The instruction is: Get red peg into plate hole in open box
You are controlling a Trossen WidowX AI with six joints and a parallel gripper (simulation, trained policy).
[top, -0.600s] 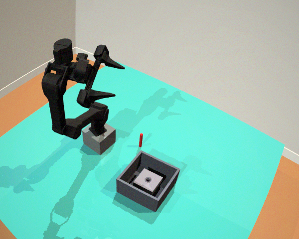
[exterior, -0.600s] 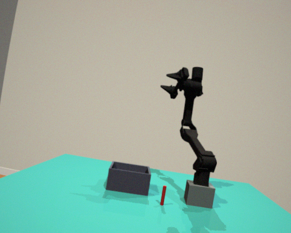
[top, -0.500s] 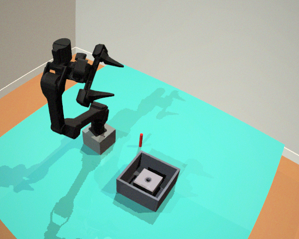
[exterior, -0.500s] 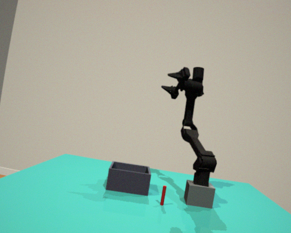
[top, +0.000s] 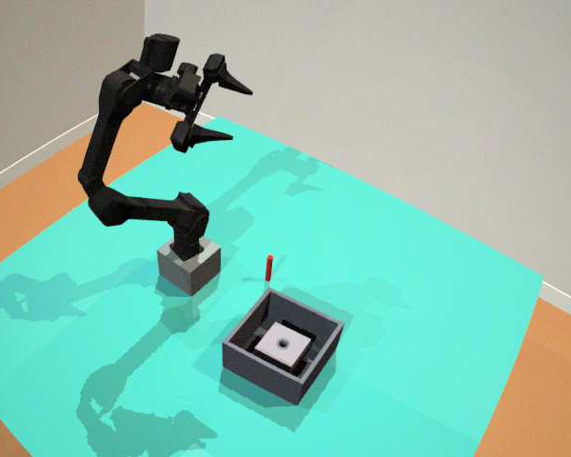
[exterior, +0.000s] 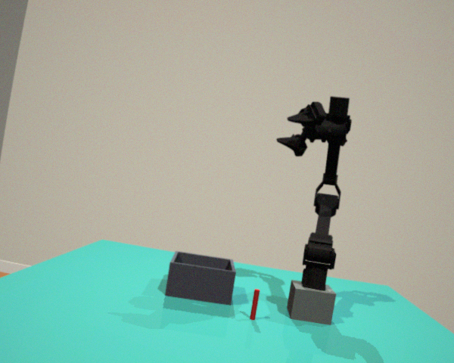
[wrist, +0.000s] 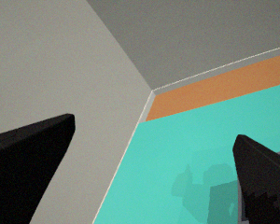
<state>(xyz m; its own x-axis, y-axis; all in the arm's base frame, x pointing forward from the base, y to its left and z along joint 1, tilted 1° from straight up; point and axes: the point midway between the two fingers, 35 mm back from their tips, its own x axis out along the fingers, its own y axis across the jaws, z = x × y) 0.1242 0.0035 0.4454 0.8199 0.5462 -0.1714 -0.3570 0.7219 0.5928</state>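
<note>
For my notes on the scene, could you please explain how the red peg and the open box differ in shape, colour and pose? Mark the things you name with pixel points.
The peg (top: 268, 268) (exterior: 254, 305) is slim and solid-looking; the box (top: 260, 372) (exterior: 200, 283) is wide and hollow. The peg is red, the box dark grey. The peg stands on end, the box sits flat on its base. Both rest on the turquoise surface (top: 423, 319) (exterior: 82, 312) (wrist: 154, 163).

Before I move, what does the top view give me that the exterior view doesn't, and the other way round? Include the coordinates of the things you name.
Only top: the pale plate (top: 268, 343) on the box's floor, its hole facing up.

Only exterior: nothing extra among the task's things; it gives a low side view.

Both: the red peg (top: 268, 268) (exterior: 254, 305) upright outside the open box (top: 261, 372) (exterior: 200, 283), and the end effector (top: 242, 114) (exterior: 282, 129) raised, open and holding nothing.
</note>
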